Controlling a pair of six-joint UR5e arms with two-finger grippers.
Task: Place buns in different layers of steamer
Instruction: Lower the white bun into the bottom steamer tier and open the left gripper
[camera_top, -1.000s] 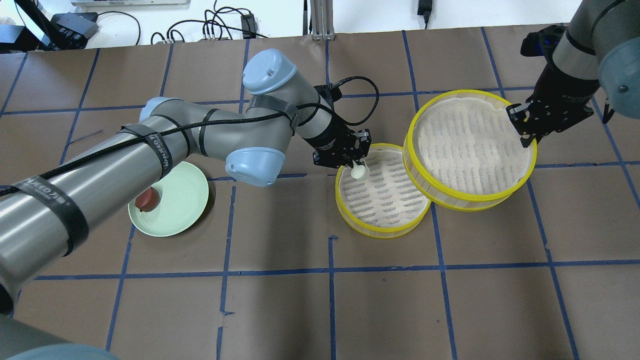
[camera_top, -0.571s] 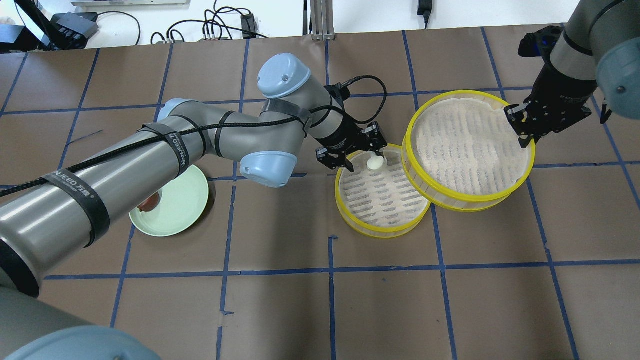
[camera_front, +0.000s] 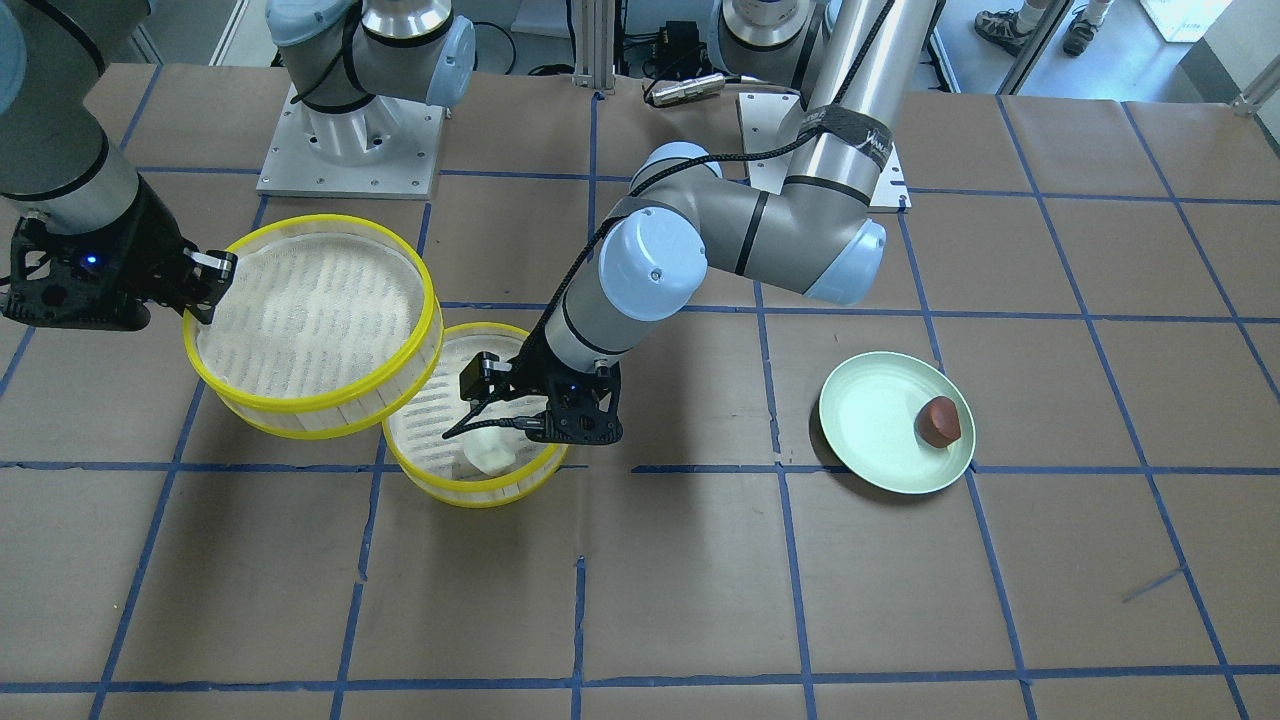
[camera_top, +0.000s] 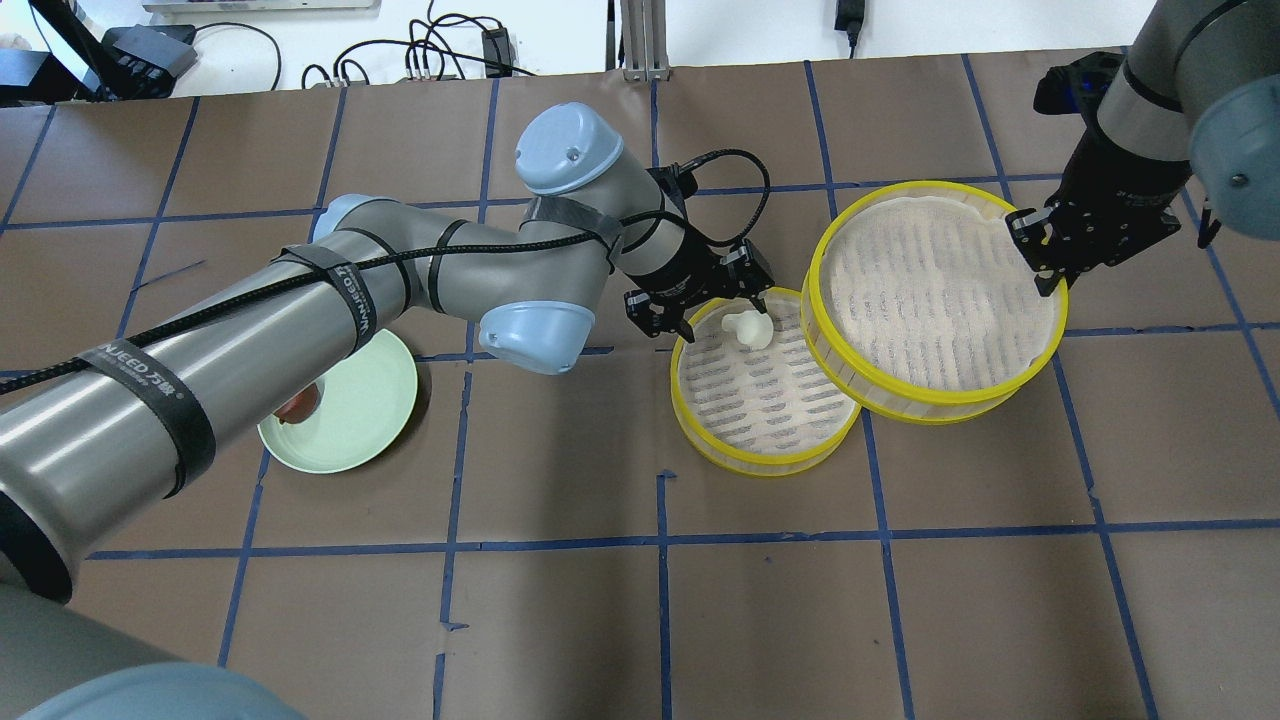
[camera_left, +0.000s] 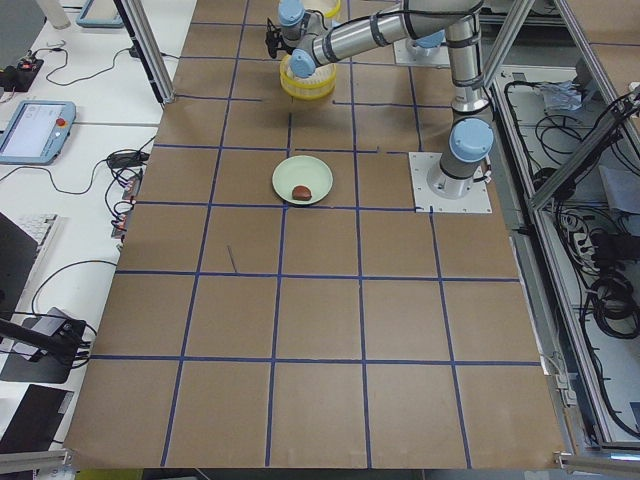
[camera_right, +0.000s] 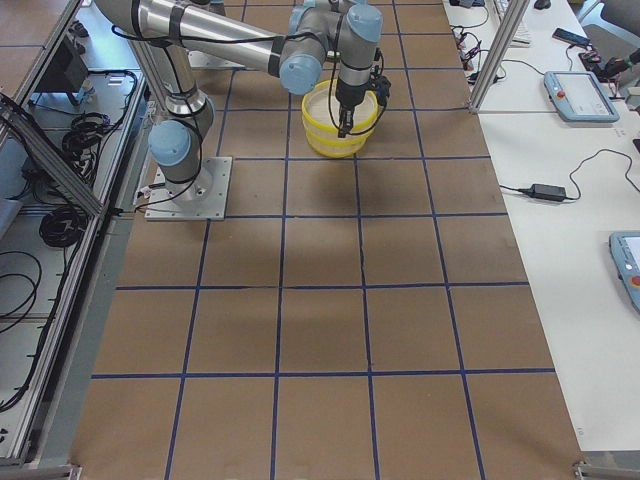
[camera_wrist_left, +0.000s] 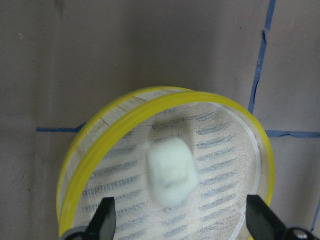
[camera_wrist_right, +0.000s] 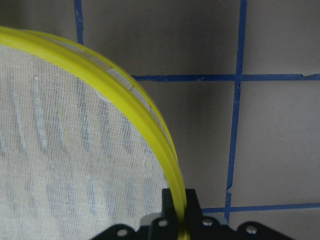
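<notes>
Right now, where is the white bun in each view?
Front-facing: white bun left of centre, in the lower tier.
Overhead: bun right of centre.
Exterior left: too small to tell.
Exterior right: hidden.
Left wrist: bun at centre.
Right wrist: absent.
Landmark: lower tier's yellow rim.

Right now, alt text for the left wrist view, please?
A white bun lies on the mesh floor of a yellow-rimmed steamer tray. Two black fingers, spread wide apart, show at the bottom edge. A brown table with blue tape lines lies beyond.

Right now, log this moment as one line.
left tool: open above white bun | white bun: in lower tier | right tool: shut on rim of upper tier | brown bun: on plate
</notes>
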